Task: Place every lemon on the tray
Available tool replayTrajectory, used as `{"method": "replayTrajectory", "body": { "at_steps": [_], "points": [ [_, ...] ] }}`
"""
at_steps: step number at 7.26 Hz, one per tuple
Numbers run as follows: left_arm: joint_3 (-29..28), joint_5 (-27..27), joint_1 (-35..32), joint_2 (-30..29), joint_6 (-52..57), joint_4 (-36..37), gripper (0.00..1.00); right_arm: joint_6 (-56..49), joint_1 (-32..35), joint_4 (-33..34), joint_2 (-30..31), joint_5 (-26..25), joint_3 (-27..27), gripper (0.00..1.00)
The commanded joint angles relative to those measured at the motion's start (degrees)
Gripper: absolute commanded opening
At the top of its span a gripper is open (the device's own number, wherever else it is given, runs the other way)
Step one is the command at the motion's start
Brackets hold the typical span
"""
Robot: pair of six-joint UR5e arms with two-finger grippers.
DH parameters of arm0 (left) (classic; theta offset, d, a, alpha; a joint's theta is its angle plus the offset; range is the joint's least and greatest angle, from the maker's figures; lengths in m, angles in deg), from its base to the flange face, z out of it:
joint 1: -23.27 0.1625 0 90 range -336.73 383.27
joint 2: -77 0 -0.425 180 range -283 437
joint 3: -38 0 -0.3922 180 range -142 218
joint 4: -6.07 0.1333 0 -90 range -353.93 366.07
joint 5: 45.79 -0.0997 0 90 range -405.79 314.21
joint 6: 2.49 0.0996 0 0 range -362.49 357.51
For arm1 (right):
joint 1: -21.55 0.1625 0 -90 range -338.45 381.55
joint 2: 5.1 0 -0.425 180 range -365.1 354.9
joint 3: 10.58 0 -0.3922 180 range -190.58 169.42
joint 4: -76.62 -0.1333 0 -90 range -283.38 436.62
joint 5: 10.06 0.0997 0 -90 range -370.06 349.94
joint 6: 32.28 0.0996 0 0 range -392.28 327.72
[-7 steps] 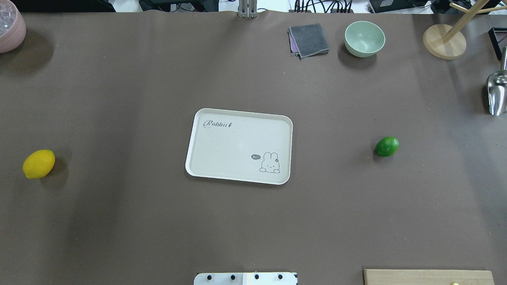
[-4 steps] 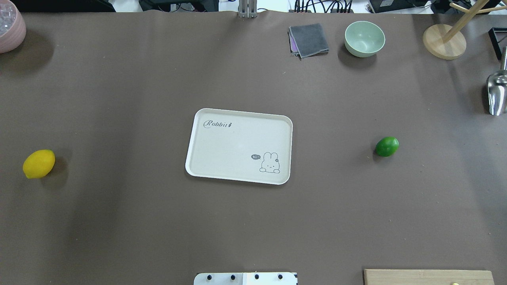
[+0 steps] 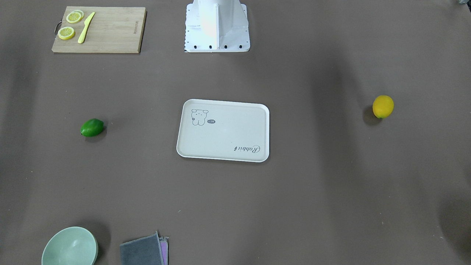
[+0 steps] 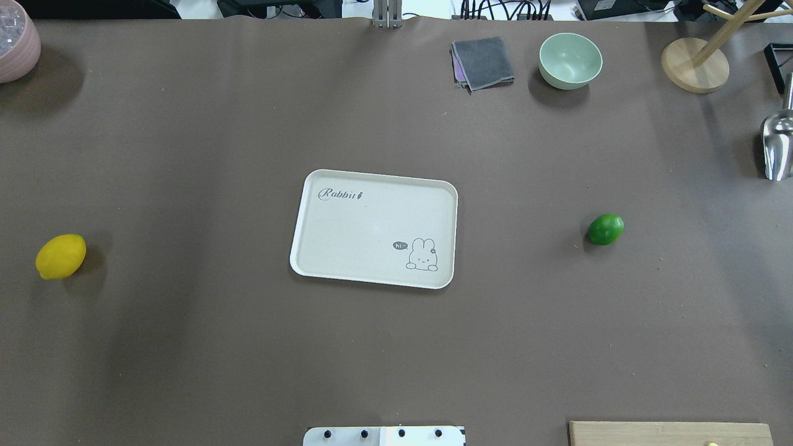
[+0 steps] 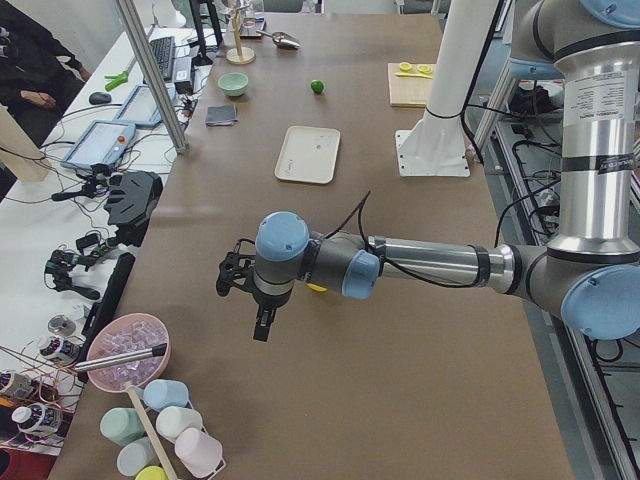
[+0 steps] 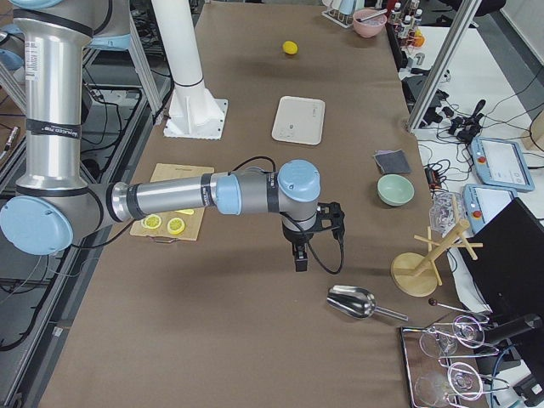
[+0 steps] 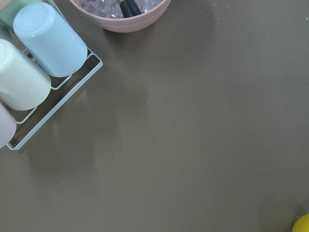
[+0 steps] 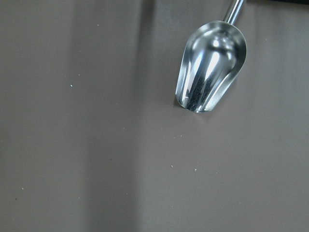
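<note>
The yellow lemon (image 4: 61, 256) lies on the table at the far left, and its edge shows in the left wrist view (image 7: 304, 224). The green lemon (image 4: 605, 229) lies to the right of the tray (image 4: 372, 223), which is bare at the table's middle. Both lemons are well apart from it. My left gripper (image 5: 245, 290) hangs above the table near the yellow lemon. My right gripper (image 6: 299, 255) hangs near the metal scoop (image 8: 212, 67). Both grippers show only in the side views, so I cannot tell whether they are open or shut.
A bamboo cutting board (image 3: 110, 31) with lemon slices and a knife lies near my base. A green bowl (image 4: 570, 60), grey cloth (image 4: 483, 62) and wooden stand (image 4: 694, 65) line the far edge. A pink bowl (image 4: 15, 40) and rack of cups (image 7: 38, 58) stand far left.
</note>
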Motion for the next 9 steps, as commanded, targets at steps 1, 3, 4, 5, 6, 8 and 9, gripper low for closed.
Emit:
{"method": "replayTrajectory", "body": {
  "at_steps": [1, 3, 4, 5, 6, 8, 9],
  "points": [
    [0.1, 0.5, 0.1, -0.1, 0.3, 0.0, 0.98, 3.9, 0.0, 0.1, -0.1, 2.6, 1.0, 1.00],
    [-0.2, 2.8, 0.7, 0.5, -0.5, -2.5, 0.98, 4.2, 0.0, -0.1, 0.8, 10.0, 1.6, 1.00],
    [-0.3, 4.9, 0.7, -0.3, -5.5, -2.7, 0.98, 4.3, -0.2, 0.0, -0.6, 10.6, 1.6, 1.00],
    [-0.4, 5.4, 1.9, -1.4, -7.3, -3.7, 0.98, 4.3, -1.1, -0.1, -1.0, 13.3, 1.8, 1.00],
    [-3.2, 5.5, 3.2, -2.0, -7.2, -7.8, 0.98, 4.1, -2.2, -0.6, -1.1, 13.5, 2.0, 1.00],
    [-7.4, 5.0, 5.1, -3.7, -7.3, -14.6, 0.98, 6.2, -4.8, -9.0, -1.1, 12.9, 1.7, 1.00],
    [-7.4, 4.8, 5.1, -4.4, -7.2, -14.8, 0.98, 10.6, -8.0, -12.4, -2.1, 11.4, 1.5, 1.00]
  ]
}}
